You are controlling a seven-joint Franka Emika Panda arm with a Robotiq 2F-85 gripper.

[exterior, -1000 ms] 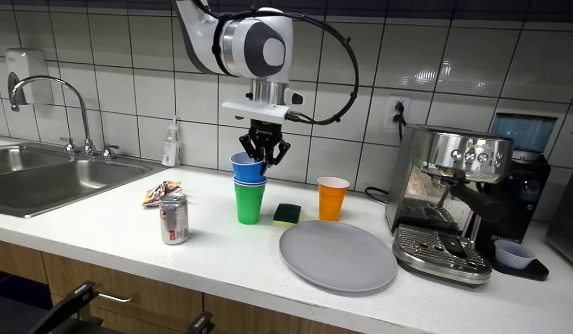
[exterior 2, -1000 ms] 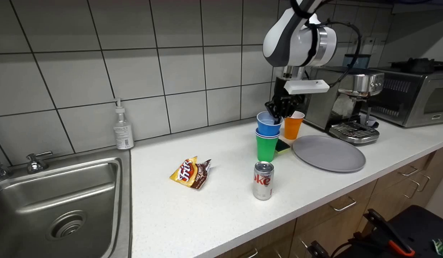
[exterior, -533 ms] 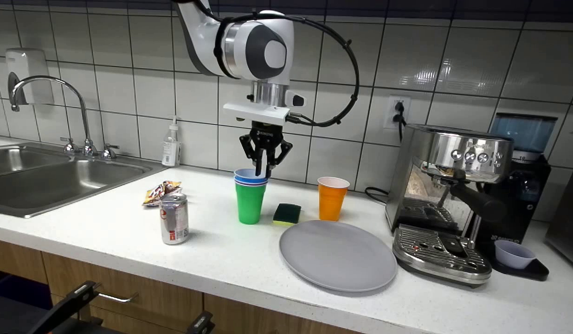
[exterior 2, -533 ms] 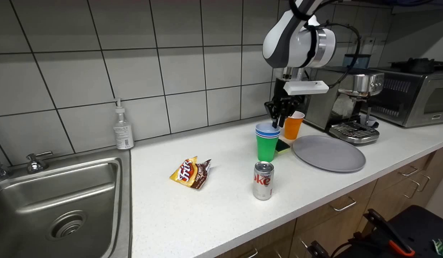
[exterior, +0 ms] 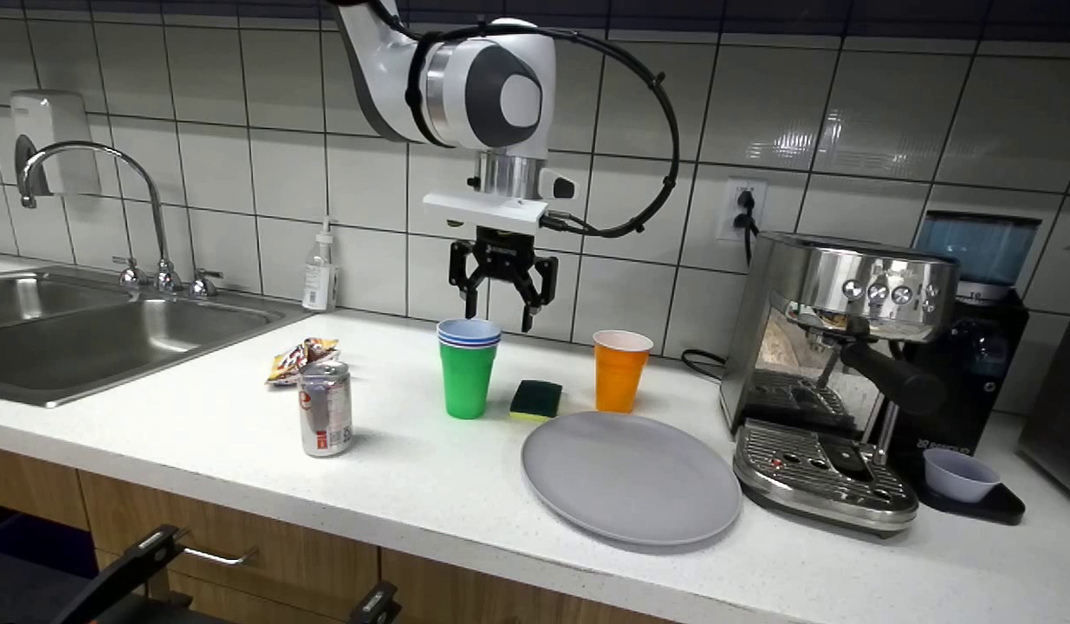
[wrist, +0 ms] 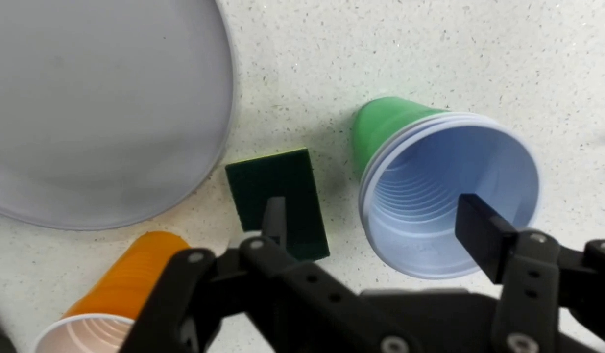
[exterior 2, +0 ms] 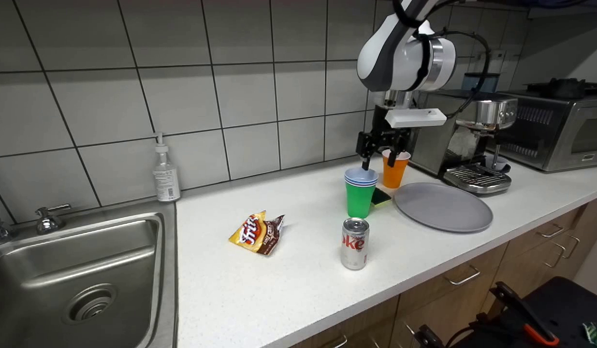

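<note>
The gray plate (exterior: 632, 478) lies below and well apart from the gripper (exterior: 499, 321), whose jaws stand spread wide. The green cup (exterior: 468, 381), with the blue cup (wrist: 429, 196) nested inside, stands nearest, close under one side of the jaws. Past their other side stands the orange cup (exterior: 619, 374); below that side lies the sponge (exterior: 536, 397).

Looks like smooth plastic on the green cup (exterior: 468, 381), orange cup (exterior: 620, 374) and blue cup (wrist: 439, 171), ridged inside the last. Matt on the plate (exterior: 630, 481) and gripper (exterior: 499, 321), rough on the sponge (wrist: 296, 189). Shiny metal on the can (exterior 2: 355, 251), sink (exterior 2: 168, 270) and coffee machine (exterior: 829, 299); crinkled, glossy film on the bag (exterior 2: 257, 233); wood grain on the drawers (exterior: 301, 529).
</note>
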